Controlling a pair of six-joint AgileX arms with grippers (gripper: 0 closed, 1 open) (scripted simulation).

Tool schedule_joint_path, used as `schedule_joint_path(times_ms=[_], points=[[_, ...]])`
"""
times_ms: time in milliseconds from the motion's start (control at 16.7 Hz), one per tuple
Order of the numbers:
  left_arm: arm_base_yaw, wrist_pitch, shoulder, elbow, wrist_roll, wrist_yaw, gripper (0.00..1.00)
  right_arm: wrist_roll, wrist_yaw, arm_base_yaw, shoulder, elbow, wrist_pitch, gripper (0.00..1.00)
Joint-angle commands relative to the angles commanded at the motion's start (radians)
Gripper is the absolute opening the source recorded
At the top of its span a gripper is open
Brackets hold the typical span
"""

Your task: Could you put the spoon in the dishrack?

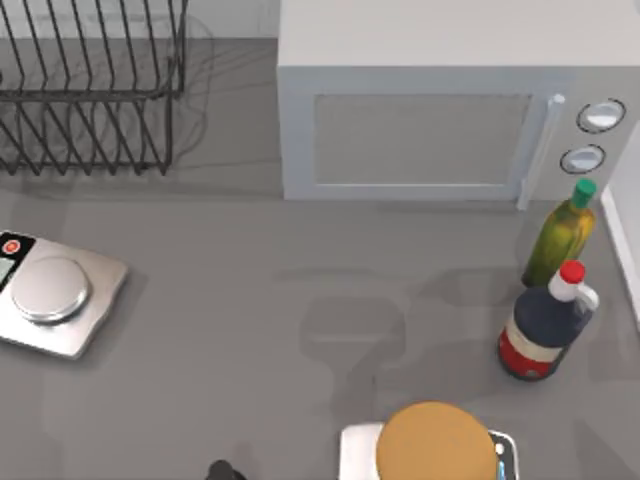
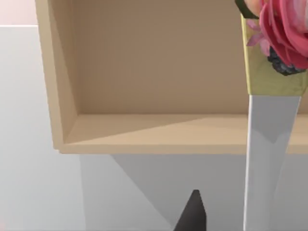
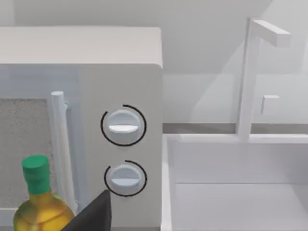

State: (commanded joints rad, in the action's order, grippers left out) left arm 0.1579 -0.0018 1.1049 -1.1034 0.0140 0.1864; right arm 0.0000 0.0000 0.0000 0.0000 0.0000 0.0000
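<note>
Dishrack (image 1: 92, 95) sits at the table's far left corner, black bars upright, nothing in it yet; where the spoon lies I cannot tell. Just nearer along the left edge, the kitchen scale (image 1: 52, 295); along the far edge, the grey microwave (image 1: 440, 110), two bottles near its right end. Left end effector (image 2: 192, 214) points at a wooden shelf, right end effector (image 3: 94, 214) faces the microwave dials, and whether either is open or closed I cannot tell; neither appears to carry anything. First job, I'd say: find the spoon, grip mid-handle, then lower it between the tines without snagging a bar.
</note>
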Motion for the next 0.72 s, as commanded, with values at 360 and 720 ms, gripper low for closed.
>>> schedule_joint_path(times_ms=[360,720], points=[[-0.045,0.463,0.378,0.084,0.007,-0.04,0.0,0.0,0.0,0.0,0.0,0.0,0.0,1.0],[-0.087,0.802,0.627,0.169,0.003,-0.076,0.0,0.0,0.0,0.0,0.0,0.0,0.0,1.0]])
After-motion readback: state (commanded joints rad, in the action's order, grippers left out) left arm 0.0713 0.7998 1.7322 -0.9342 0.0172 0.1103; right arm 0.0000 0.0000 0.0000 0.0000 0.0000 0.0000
